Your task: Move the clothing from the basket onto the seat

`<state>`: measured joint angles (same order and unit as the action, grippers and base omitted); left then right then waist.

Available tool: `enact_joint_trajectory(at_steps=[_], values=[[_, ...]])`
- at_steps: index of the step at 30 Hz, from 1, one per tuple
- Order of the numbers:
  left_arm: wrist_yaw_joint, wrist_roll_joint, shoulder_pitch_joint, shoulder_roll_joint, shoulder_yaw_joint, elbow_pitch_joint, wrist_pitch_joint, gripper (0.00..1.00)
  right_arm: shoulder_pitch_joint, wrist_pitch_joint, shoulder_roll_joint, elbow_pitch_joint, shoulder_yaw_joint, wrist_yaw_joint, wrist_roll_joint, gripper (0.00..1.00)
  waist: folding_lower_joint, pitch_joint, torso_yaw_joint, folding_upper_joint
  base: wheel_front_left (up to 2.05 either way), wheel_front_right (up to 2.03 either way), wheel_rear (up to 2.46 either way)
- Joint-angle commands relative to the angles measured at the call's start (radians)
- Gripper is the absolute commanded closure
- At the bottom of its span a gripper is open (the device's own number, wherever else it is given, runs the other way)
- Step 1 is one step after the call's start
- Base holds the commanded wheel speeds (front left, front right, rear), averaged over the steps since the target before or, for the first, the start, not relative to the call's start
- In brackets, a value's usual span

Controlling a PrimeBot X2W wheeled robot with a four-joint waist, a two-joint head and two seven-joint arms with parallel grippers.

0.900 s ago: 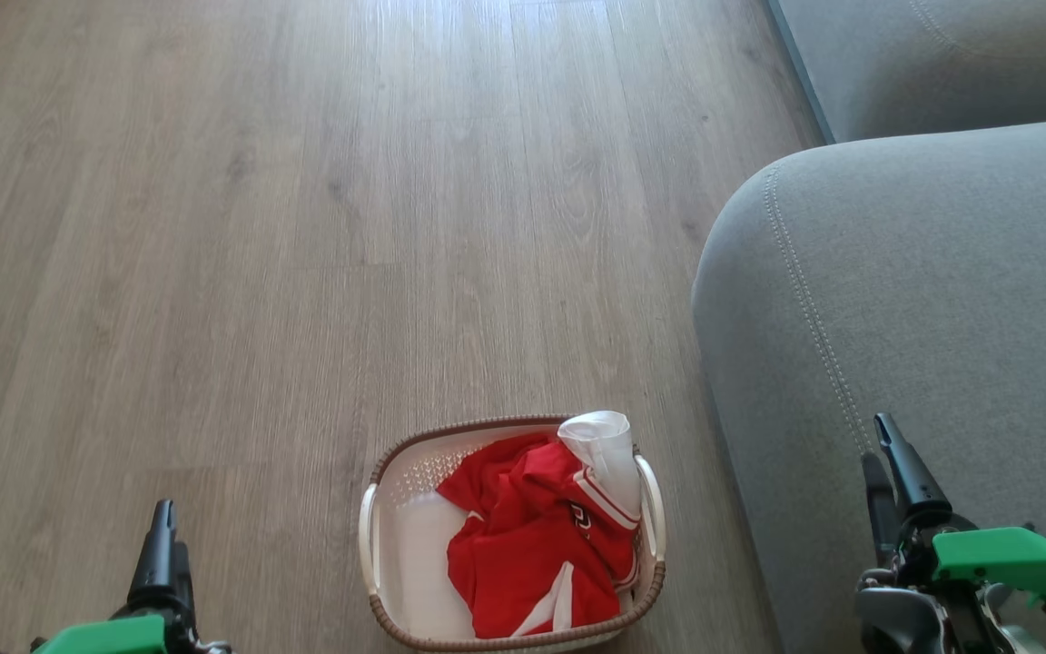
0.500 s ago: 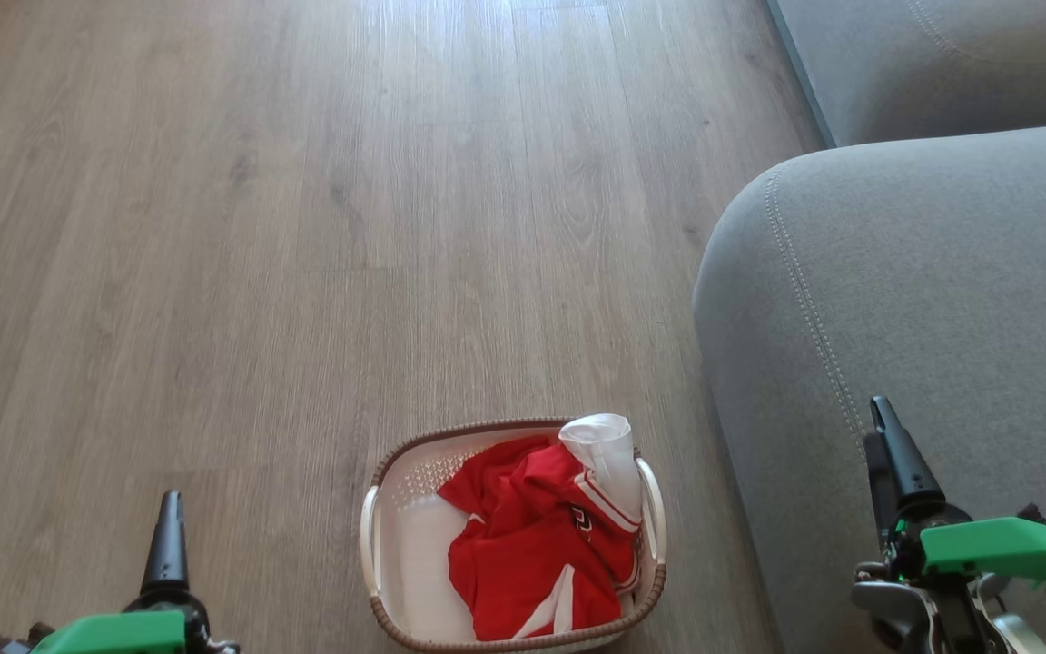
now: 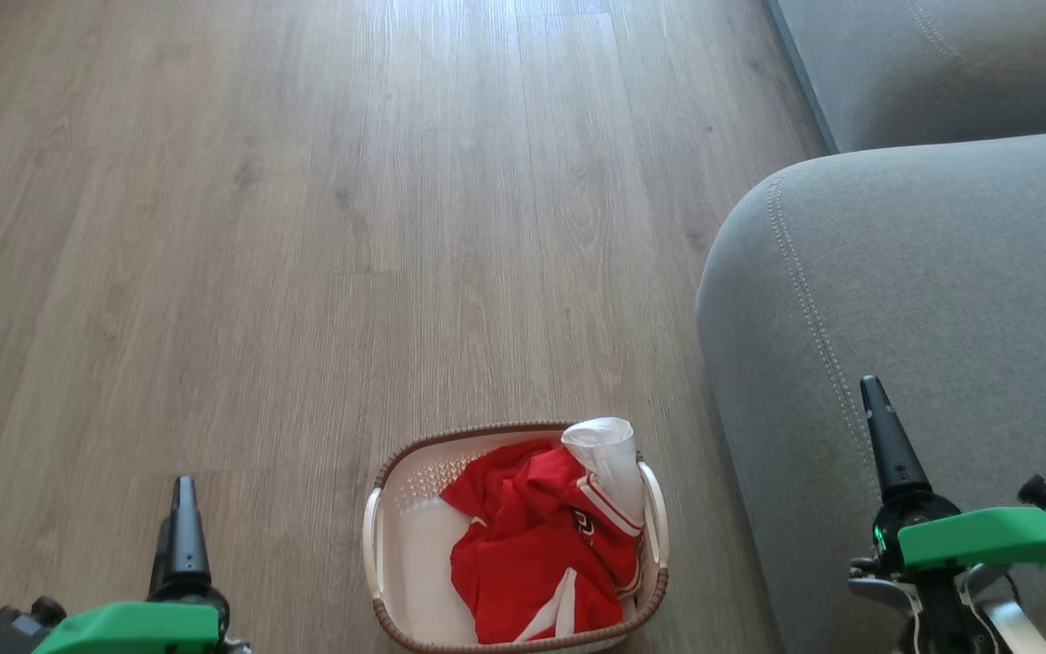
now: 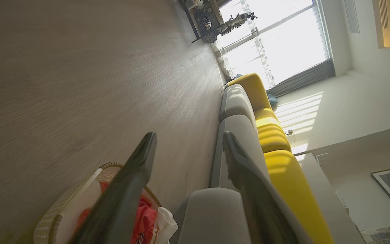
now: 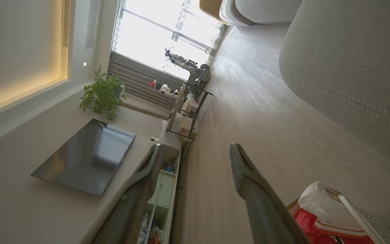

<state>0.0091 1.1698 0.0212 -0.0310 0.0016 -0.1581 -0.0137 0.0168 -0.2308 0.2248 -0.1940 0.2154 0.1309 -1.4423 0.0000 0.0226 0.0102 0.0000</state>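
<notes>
L gripper (image 4: 190,135): fingers wide apart, nothing in it, over the floor (image 3: 305,227), left of the basket (image 3: 376,545). R gripper (image 5: 195,146): fingers wide apart too, nothing in it, over the edge of the seat (image 3: 922,291). Red & white clothing (image 3: 532,545) lies bunched in the basket's right side. Basket sits on the floor just beside the seat.

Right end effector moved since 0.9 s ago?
Yes: the right end effector has crept forward, up the view, along the seat beside its stitching.
</notes>
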Motion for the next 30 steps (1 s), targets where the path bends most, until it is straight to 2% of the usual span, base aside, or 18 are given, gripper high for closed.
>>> enact_joint_trajectory(at_steps=[1, 30], values=[[0.001, -0.041, -0.009, -0.011, 0.006, 0.043, -0.011, 0.00, 0.023, -0.011, 0.007, 0.042, -0.013, 0.000, 0.045, 0.00, 0.0000, 0.001, 0.001, 0.0000, 0.00, 0.00, 0.00], [0.009, -0.444, 0.051, -0.014, -0.011, 0.058, -0.094, 0.00, -0.013, -0.018, -0.057, 0.043, -0.075, 0.000, 0.513, 0.00, 0.0000, 0.021, 0.005, 0.0000, 0.00, 0.00, 0.00]])
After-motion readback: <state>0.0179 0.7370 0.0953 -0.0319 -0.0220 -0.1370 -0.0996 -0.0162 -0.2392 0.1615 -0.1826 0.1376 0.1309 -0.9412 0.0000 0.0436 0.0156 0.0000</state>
